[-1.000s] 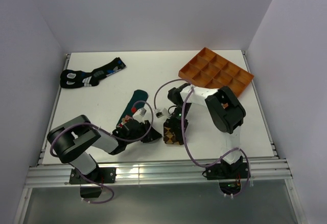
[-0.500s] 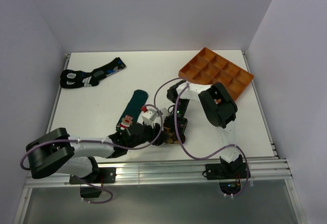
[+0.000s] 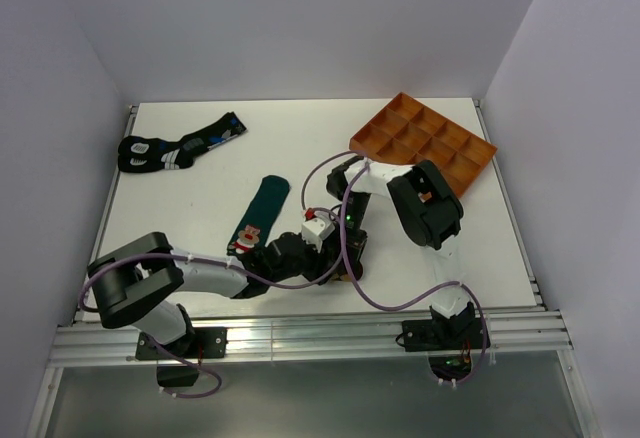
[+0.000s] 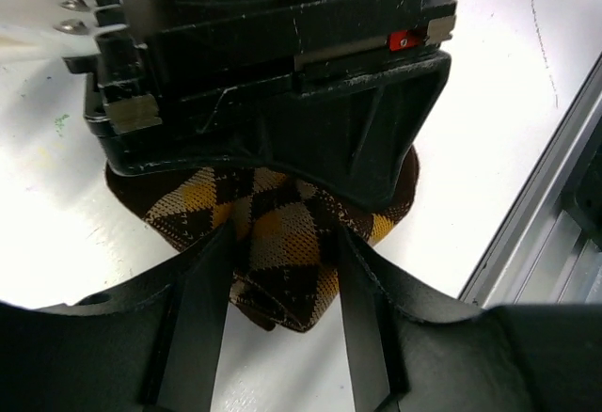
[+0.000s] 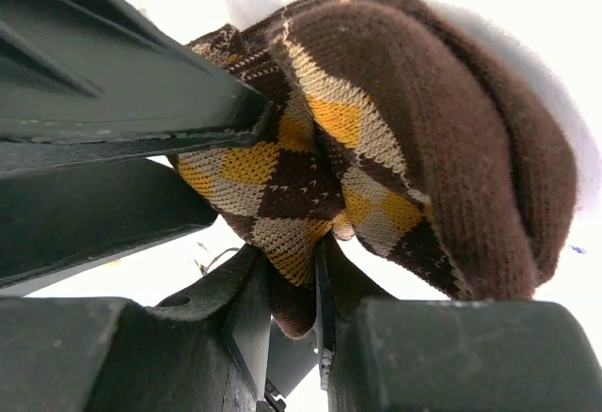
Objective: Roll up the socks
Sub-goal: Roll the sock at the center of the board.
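Checkered sock (image 4: 282,233): brown, with mustard-yellow and cream diamonds; plain dark brown cuff.
Teal sock (image 3: 265,198): dark teal-green, with a red-and-white figure.
Sock pair (image 3: 175,148): black, with blue and white marks.
Tray (image 3: 425,140): orange.
Table (image 3: 200,208): white.

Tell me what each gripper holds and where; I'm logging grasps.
The right gripper pinches a fold at the lower edge of the bunched brown argyle sock. The left gripper straddles the same sock; squeezing cannot be told.

Bare table (image 3: 300,138) mid-rear; orange tray (image 3: 425,143) right, dark sock pair (image 3: 180,145) left, teal sock (image 3: 262,203) nearer.
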